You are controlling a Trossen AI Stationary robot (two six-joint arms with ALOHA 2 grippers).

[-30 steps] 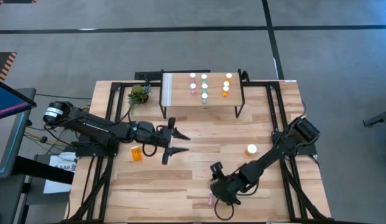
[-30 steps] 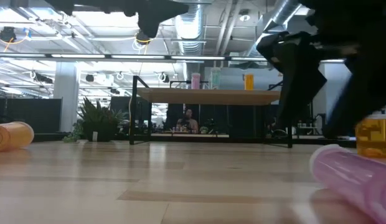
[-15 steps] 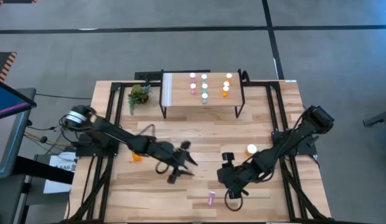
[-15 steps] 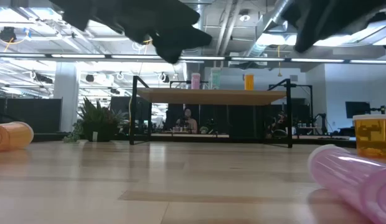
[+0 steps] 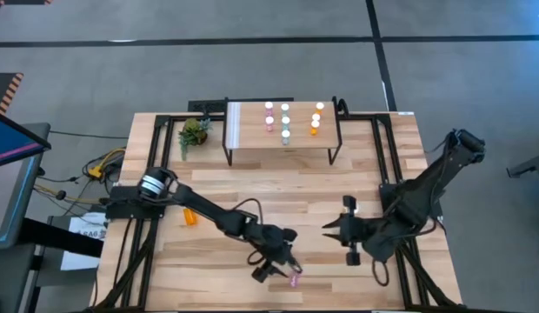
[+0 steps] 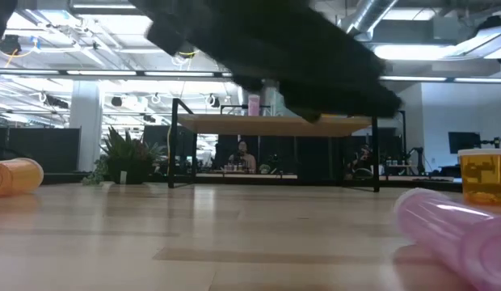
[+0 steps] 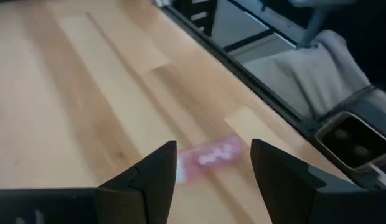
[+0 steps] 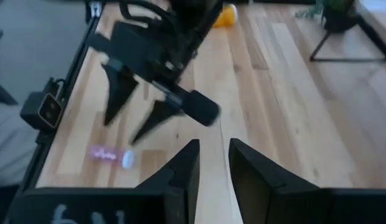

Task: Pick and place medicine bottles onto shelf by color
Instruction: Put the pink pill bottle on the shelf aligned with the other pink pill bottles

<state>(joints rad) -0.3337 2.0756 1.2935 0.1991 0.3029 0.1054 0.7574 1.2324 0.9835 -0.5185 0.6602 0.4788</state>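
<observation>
A pink medicine bottle (image 5: 295,280) lies on its side near the table's near edge; in the low view the pink bottle (image 6: 461,234) is at the right. My left gripper (image 5: 276,268) hovers open just over it, and in the left wrist view the bottle (image 7: 208,158) shows beyond the gap between the fingers, untouched. My right gripper (image 5: 336,238) is right of it, above the table, its fingers (image 8: 190,158) a narrow gap apart with nothing between them. The shelf (image 5: 252,139) at the far edge carries several upright bottles.
One orange bottle (image 5: 190,215) lies on its side at the left. Another orange bottle (image 6: 483,176) stands upright at the right, near my right gripper. A small green plant (image 5: 194,132) stands left of the shelf. Black frame rails (image 5: 400,261) run along the table's sides.
My left gripper has swept from the table's left middle toward the near edge and the right, ending over the pink bottle. My right gripper has left the pink bottle, rising and going toward the right and far edges. The pink bottle has stayed lying where it was.
</observation>
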